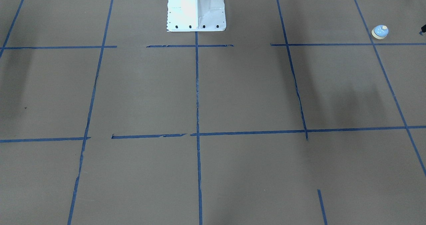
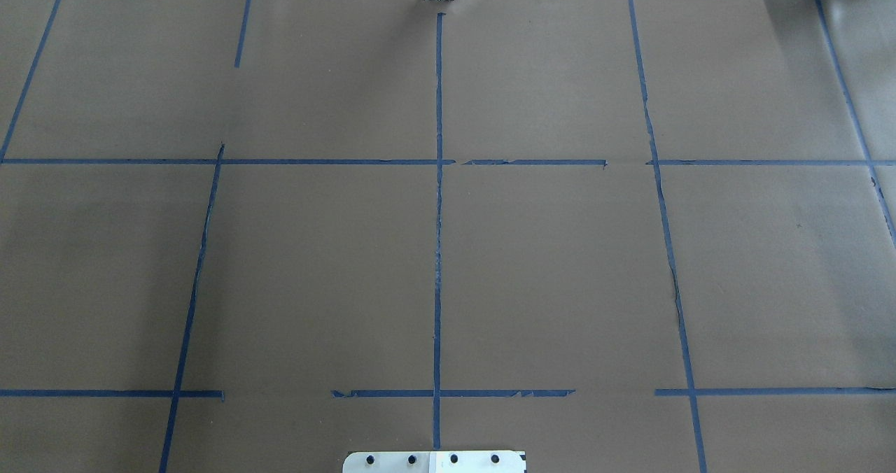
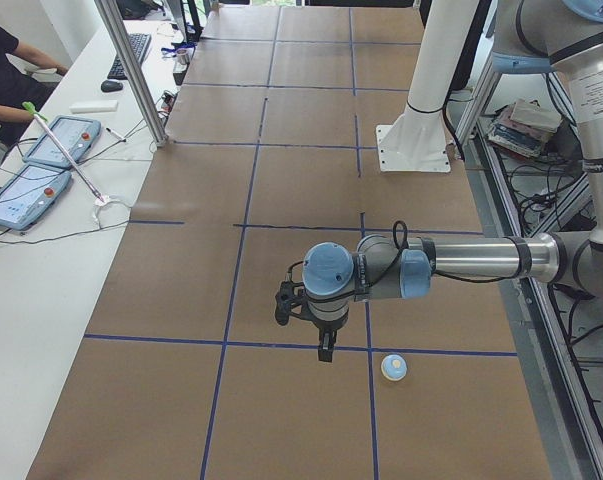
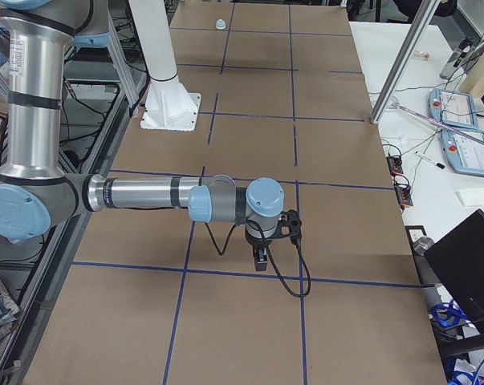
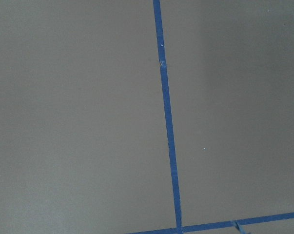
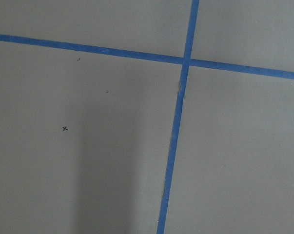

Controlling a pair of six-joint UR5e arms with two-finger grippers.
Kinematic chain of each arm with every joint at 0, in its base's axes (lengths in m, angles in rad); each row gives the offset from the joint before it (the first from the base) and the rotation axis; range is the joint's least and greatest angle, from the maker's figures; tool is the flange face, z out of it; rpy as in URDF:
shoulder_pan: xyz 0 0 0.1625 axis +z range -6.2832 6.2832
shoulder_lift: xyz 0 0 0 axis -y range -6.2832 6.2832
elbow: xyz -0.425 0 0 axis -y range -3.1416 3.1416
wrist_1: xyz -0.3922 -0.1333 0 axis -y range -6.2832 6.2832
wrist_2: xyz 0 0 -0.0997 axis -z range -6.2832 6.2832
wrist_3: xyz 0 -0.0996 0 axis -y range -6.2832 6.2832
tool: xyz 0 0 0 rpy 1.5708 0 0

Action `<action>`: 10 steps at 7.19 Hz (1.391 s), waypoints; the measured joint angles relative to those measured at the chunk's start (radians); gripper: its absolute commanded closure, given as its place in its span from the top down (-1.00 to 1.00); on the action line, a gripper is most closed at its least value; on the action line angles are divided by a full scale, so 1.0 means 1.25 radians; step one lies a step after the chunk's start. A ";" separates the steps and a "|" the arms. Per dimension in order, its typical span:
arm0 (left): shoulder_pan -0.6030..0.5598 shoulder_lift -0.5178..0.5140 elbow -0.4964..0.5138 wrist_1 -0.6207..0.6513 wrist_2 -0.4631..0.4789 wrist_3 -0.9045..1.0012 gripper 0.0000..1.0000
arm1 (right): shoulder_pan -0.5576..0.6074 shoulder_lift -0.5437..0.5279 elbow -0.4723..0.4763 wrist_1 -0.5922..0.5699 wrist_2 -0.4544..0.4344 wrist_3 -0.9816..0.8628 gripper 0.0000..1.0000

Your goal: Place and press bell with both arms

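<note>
Two hang pointing down over the counter point(image 3: 281, 200), left end effector point(image 3: 324, 345) and right end effector point(image 4: 260, 258); open or closed, I cannot tell. Behind them, left arm point(image 3: 471, 258) and right arm point(image 4: 141, 194) stretch level. The bell point(image 3: 394, 367) stands on the counter near the left end effector, apart from it.

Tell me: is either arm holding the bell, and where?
No. The bell stands free on the table, apart from the left gripper; the right gripper is far from it.

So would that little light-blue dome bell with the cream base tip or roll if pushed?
Probably not: the light-blue dome bell sits upright on a flat cream base, so it would likely slide. The rounded dome may slip from a grip.
</note>
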 measured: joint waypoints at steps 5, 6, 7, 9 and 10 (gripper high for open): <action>0.001 0.001 0.003 -0.005 -0.003 -0.005 1.00 | 0.000 0.000 0.002 0.000 0.008 0.002 1.00; 0.000 0.002 0.007 -0.009 -0.004 -0.003 1.00 | 0.000 0.000 0.002 0.000 0.009 0.002 1.00; 0.000 0.006 0.011 -0.014 -0.007 -0.001 1.00 | -0.001 0.000 0.002 0.001 0.010 0.002 1.00; 0.008 0.013 0.033 -0.045 -0.006 -0.004 1.00 | -0.003 0.001 0.007 0.003 0.023 0.000 1.00; 0.014 0.015 0.055 -0.065 -0.008 -0.013 1.00 | -0.011 0.002 0.007 0.010 0.040 0.000 1.00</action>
